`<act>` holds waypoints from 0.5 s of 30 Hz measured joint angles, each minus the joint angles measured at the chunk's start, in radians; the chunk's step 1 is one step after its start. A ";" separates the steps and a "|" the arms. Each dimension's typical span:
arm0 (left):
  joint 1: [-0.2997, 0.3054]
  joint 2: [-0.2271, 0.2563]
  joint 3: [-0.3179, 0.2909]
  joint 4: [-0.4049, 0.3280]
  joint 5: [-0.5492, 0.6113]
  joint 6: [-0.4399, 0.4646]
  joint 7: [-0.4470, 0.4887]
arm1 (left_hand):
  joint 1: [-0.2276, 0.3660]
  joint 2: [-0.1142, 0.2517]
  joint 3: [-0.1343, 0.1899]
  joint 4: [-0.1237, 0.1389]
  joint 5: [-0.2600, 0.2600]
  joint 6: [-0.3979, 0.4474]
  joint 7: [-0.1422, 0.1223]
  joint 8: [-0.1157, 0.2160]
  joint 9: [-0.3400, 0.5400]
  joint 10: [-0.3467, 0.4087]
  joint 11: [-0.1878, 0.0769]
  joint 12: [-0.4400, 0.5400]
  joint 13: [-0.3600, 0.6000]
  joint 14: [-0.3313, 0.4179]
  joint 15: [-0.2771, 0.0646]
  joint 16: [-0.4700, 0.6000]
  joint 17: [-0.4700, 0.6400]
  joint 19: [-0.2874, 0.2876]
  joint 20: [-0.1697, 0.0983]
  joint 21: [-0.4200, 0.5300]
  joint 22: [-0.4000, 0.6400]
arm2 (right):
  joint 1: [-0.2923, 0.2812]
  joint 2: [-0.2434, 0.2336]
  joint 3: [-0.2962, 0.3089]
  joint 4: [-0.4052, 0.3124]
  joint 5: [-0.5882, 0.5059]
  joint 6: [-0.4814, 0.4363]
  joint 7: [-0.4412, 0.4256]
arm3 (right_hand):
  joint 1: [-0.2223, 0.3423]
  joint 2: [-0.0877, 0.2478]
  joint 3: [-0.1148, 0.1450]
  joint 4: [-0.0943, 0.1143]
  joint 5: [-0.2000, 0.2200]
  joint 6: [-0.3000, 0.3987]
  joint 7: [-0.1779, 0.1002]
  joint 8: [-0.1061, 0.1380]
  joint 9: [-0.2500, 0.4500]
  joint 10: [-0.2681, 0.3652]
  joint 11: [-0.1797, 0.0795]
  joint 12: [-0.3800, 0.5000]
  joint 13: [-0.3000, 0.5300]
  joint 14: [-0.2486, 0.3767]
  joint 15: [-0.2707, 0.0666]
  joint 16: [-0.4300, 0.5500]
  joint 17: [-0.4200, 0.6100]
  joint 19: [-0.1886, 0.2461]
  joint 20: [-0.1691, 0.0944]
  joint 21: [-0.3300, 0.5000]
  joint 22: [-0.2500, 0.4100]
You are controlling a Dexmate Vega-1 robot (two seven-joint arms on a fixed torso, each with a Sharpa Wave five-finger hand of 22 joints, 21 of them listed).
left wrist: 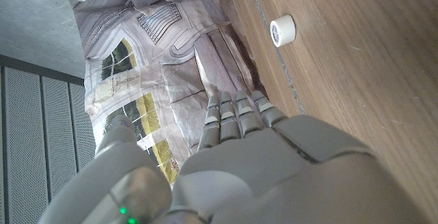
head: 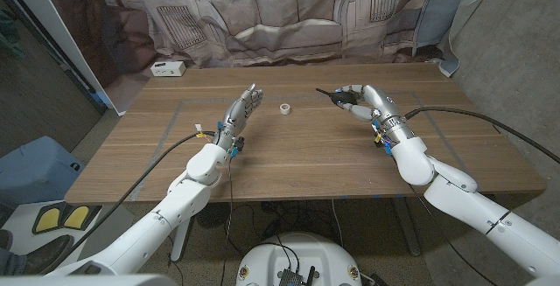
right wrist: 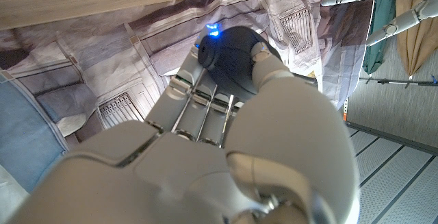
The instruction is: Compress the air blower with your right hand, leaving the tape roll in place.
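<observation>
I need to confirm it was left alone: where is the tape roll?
In the head view the tape roll sits on the table near its middle, between the left hand and right hand, touching neither.

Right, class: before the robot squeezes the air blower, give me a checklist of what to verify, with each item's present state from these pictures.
1. Right hand is wrapped around the air blower: ok; the right wrist view shows fingers curled around the dark bulb.
2. Nozzle is free of obstruction: ok; in the head view it points out over bare table.
3. Tape roll stands apart from both hands: ok.
4. Left hand holds nothing: ok; its fingers are straight, beside the roll but not touching.
5. Bulb already compressed: cannot tell.
6. Grip is firm enough for the squeeze: cannot tell.
</observation>
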State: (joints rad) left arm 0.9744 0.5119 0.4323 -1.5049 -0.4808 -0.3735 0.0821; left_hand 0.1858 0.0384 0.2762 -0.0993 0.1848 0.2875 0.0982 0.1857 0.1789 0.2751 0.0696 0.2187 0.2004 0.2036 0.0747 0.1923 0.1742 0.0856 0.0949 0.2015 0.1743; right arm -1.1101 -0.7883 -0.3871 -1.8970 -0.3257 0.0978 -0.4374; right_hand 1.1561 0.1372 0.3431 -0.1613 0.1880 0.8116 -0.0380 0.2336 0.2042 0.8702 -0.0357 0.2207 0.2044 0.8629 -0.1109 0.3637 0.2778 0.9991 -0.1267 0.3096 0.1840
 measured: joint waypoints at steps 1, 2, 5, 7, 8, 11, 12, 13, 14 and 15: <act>0.000 0.000 0.000 0.000 0.000 0.000 0.000 | 0.000 0.000 0.000 0.000 0.000 0.000 0.000 0.000 0.000 0.000 0.000 0.000 0.000 0.000 0.000 0.000 0.000 0.000 0.000 0.000 0.000 | 0.000 0.000 0.000 0.000 0.000 0.000 0.000 | 0.004 0.004 0.002 -0.001 0.001 0.002 -0.002 0.000 0.000 0.000 0.000 0.000 0.000 0.000 0.000 0.000 0.000 0.000 0.000 0.000 0.000; 0.000 0.000 0.000 0.000 0.000 0.000 0.000 | 0.000 0.000 0.000 0.000 0.000 0.000 0.000 0.000 0.000 0.000 0.000 0.000 0.000 0.000 0.000 0.000 0.000 0.000 0.000 0.000 0.000 | 0.000 0.001 0.000 0.002 0.002 0.002 -0.001 | 0.007 0.007 0.003 -0.002 0.001 0.003 -0.003 0.000 0.000 0.000 0.000 0.000 0.000 0.000 0.000 0.000 0.000 0.002 0.002 0.001 0.000; -0.001 -0.001 0.000 0.000 0.000 0.000 0.000 | 0.000 0.000 0.000 0.000 0.000 0.000 0.000 0.000 0.000 0.000 0.000 0.000 0.000 0.000 0.000 0.000 0.000 0.000 0.000 0.000 0.000 | 0.001 0.003 0.001 0.005 0.003 0.007 -0.003 | 0.017 0.017 0.010 -0.009 0.005 0.003 -0.003 0.000 0.000 0.005 -0.005 0.000 0.000 0.009 -0.002 0.000 0.000 0.008 -0.001 0.008 0.000; -0.001 -0.001 0.000 0.001 0.001 -0.001 0.000 | 0.000 0.000 0.000 0.000 0.000 0.000 0.000 0.000 0.000 0.000 0.000 0.000 0.000 0.000 0.000 0.000 0.000 0.000 0.000 0.000 0.000 | 0.001 0.005 0.002 0.007 0.004 0.010 -0.005 | 0.031 0.017 0.013 -0.012 0.005 0.013 -0.005 0.000 0.000 0.009 -0.002 0.000 0.000 0.017 -0.005 0.000 0.001 0.011 -0.004 0.008 0.000; -0.002 -0.001 0.000 0.001 0.001 -0.001 0.000 | 0.000 0.000 0.000 0.000 0.000 0.000 0.000 0.000 0.000 0.000 0.000 0.000 0.000 0.000 0.000 0.000 0.000 0.000 0.000 0.000 0.000 | 0.001 0.005 0.002 0.007 0.005 0.012 -0.006 | 0.033 0.020 0.013 -0.012 0.005 0.016 -0.002 0.000 0.000 0.015 -0.004 0.000 0.000 0.019 -0.004 0.005 0.002 0.018 -0.004 0.011 0.000; -0.002 -0.001 0.000 0.001 0.001 -0.002 0.000 | 0.000 0.000 0.000 0.000 0.000 0.000 0.000 0.000 0.000 0.000 0.000 0.000 0.000 0.000 0.000 0.000 0.000 0.000 0.000 0.000 0.000 | 0.001 0.007 0.003 0.010 0.006 0.015 -0.009 | 0.045 0.021 0.020 -0.012 0.005 0.025 -0.003 0.000 0.000 0.027 -0.001 0.000 0.000 0.032 -0.007 0.014 0.008 0.029 -0.007 0.018 0.000; -0.002 -0.002 0.000 0.002 0.001 -0.002 0.000 | 0.000 0.000 0.000 0.000 0.000 0.000 0.000 0.000 0.000 0.000 0.000 0.000 0.000 0.000 0.000 0.000 0.000 0.000 0.000 0.000 0.000 | 0.001 0.008 0.003 0.011 0.007 0.016 -0.010 | 0.045 0.021 0.020 -0.012 0.005 0.025 -0.003 0.000 0.000 0.027 -0.002 0.000 0.000 0.034 -0.008 0.016 0.008 0.032 -0.004 0.020 0.000; -0.002 -0.002 0.000 0.002 0.001 -0.002 0.000 | 0.000 0.000 0.000 0.000 0.000 0.000 0.000 0.000 0.000 0.000 0.000 0.000 0.000 0.000 0.000 0.000 0.000 0.000 0.000 0.000 0.000 | 0.001 0.008 0.003 0.011 0.007 0.016 -0.010 | 0.045 0.021 0.020 -0.012 0.005 0.031 -0.002 0.000 0.000 0.034 -0.002 0.000 0.000 0.042 -0.008 0.017 0.008 0.034 -0.006 0.024 0.000; -0.002 -0.002 0.000 0.003 0.001 -0.002 0.000 | 0.000 0.000 0.000 0.000 0.000 0.001 0.001 0.000 0.000 0.000 0.000 0.000 0.000 0.000 0.000 0.000 0.000 0.000 0.000 0.000 0.000 | 0.001 0.009 0.003 0.011 0.007 0.017 -0.011 | 0.047 0.023 0.020 -0.012 0.005 0.036 -0.003 0.000 0.000 0.038 -0.006 0.003 0.000 0.049 -0.013 0.020 0.008 0.038 -0.010 0.027 0.000; -0.002 -0.002 0.001 0.004 0.001 -0.003 0.000 | 0.000 0.000 0.000 0.000 0.000 0.002 0.002 0.000 0.000 0.000 0.000 0.000 0.000 0.000 0.000 0.000 0.000 0.000 0.000 0.000 0.000 | 0.001 0.010 0.003 0.012 0.007 0.018 -0.012 | 0.049 0.025 0.020 -0.012 0.005 0.039 -0.003 0.001 0.000 0.047 -0.007 0.006 0.000 0.060 -0.013 0.023 0.008 0.049 -0.012 0.027 0.001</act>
State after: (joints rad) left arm 0.9722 0.5095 0.4328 -1.5013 -0.4799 -0.3765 0.0820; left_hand 0.1858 0.0384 0.2762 -0.0992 0.1849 0.2895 0.1001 0.1857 0.1789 0.2751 0.0696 0.2187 0.2004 0.2036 0.0747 0.1923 0.1742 0.0856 0.0949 0.2016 0.1743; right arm -1.1093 -0.7778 -0.3840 -1.8846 -0.3184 0.1160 -0.4497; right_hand 1.2047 0.1621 0.3632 -0.1738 0.1927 0.8510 -0.0408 0.2350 0.2042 0.9173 -0.0428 0.2267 0.2043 0.9233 -0.1243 0.3872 0.2860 1.0477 -0.1389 0.3371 0.1854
